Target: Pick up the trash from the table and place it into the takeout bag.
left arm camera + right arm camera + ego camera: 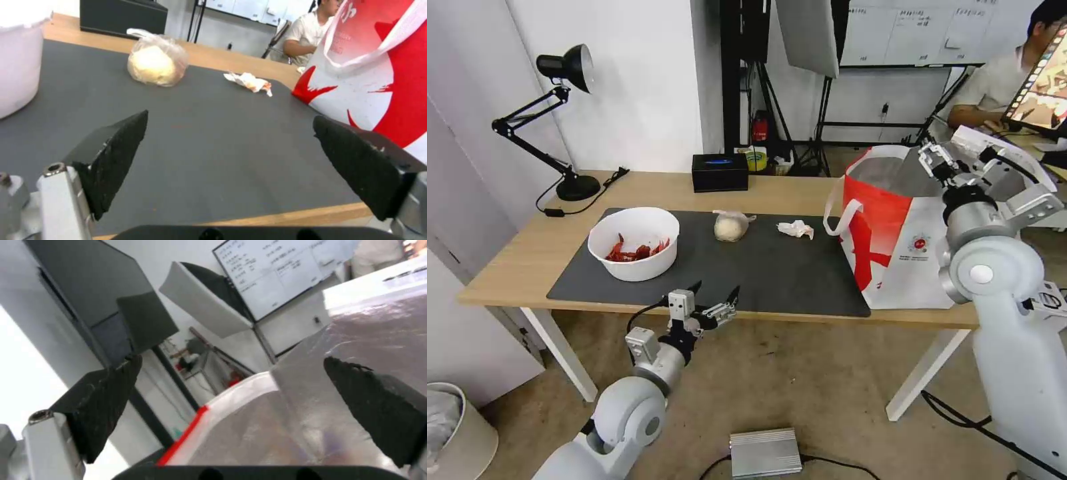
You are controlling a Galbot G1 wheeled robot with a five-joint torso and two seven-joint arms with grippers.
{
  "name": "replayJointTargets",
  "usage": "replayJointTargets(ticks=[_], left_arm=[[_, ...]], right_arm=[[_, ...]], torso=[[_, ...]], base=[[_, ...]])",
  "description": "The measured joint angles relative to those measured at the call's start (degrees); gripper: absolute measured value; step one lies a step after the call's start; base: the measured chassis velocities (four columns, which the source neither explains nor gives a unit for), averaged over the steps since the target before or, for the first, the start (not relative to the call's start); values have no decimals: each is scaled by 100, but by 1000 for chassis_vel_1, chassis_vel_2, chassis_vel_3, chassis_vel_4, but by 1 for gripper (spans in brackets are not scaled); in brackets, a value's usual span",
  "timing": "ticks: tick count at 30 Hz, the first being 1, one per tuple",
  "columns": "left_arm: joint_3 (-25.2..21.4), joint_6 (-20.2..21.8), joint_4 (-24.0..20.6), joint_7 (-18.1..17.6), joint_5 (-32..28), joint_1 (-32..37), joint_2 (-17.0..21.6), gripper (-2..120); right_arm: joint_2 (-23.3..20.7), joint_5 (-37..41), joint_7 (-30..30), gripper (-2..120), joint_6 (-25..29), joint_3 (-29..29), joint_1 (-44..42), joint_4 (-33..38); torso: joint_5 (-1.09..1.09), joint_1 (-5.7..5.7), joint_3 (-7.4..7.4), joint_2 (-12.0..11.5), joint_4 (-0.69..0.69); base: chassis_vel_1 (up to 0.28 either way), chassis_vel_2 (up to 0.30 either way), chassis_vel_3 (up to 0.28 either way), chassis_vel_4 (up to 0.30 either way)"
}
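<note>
Left pincer (pixel 716 299) agape at mat (pixel 774 267) near edge, clear of trash.

Mat (pixel 774 267) on worktop (pixel 527 260). Bowl (pixel 634 243) on mat's left part, shells (pixel 634 253) inside. Knotted bag (pixel 730 226) right of bowl, tissue (pixel 796 229) further right, both toward mat's rear edge. Takeout bag (pixel 894 233) at worktop's right end, just beside mat. Tissue box (pixel 720 172) behind mat; lamp (pixel 564 120) at rear left. Left hand (pixel 715 298) spread wide at front edge; right hand (pixel 937 160) spread wide over takeout bag's mouth.
</note>
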Motion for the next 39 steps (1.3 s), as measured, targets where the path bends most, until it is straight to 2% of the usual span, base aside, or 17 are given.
replayJointTargets(ticks=[2, 4, 8, 10, 11, 14, 15, 16, 18, 23, 28, 31, 39], left_arm=[[-6, 0, -7, 0, 0, 10, 1, 100], [-46, 0, -29, 3, -1, 72, 10, 100], [-74, -4, -33, 9, 1, 97, 25, 100], [-92, -88, -34, 19, 8, 110, 67, 100], [-92, -88, -34, 19, 8, 110, 67, 100], [-111, -123, -37, 24, 22, 109, 133, 100], [-162, -133, -39, 29, 32, 110, 187, 100], [-162, -133, -39, 29, 32, 110, 187, 100], [-335, -198, -30, 118, 94, 101, 308, 100], [-560, -301, -2, 239, 203, 176, 458, 100], [-697, -328, 9, 299, 333, 243, 503, 100], [-894, -186, -64, 359, 556, 417, 529, 100], [-1332, -154, 10, 450, 980, 685, 603, 100]], right_arm=[[-5, 72, -18, 100, 12, 5, -6, 24], [-61, 385, -276, 100, 91, 29, -96, 185], [-126, 481, -585, 100, 135, 29, -221, 327], [-255, 502, -1177, 100, 135, 9, -507, 598], [-255, 502, -1177, 100, 135, 9, -507, 598], [-451, 254, -1930, 100, -52, 25, -970, 871], [-599, 27, -2383, 100, -186, 55, -1291, 1012], [-599, 27, -2383, 100, -186, 55, -1291, 1012], [-816, -437, -2898, 100, -321, 61, -1726, 1190], [-985, -1023, -3182, 100, -380, 56, -2305, 1314], [-1025, -1583, -3211, 100, -320, 56, -2903, 1457], [-975, -2180, -2944, 100, -126, -20, -3485, 1536], [-725, -2683, -2703, 100, 286, -138, -4262, 1508]], torso=[[0, 0, 0, 0, 0], [0, 0, 0, 1, 1], [0, 0, 0, 0, 1], [0, 0, 0, 1, 1], [0, 0, 0, 1, 1], [-1, 0, -1, 1, 1], [-1, 0, -1, 1, 0], [-1, 0, -1, 1, 0], [0, -1, -1, 1, -1], [0, 0, -1, 1, 1], [0, -1, -1, 1, 0], [0, -1, -1, 1, 1], [0, -1, 0, 1, 1]], base=[[0, 0, 0, 0], [0, 0, 0, 0], [0, 0, 0, 0], [0, 0, 0, 0], [0, 0, 0, 0], [0, 0, 0, 0], [0, 0, 0, 0], [0, 0, 0, 0], [0, 0, 0, 0], [0, 0, 0, 0], [0, 0, 0, 0], [0, 0, 0, 0], [0, 0, 0, 0]])
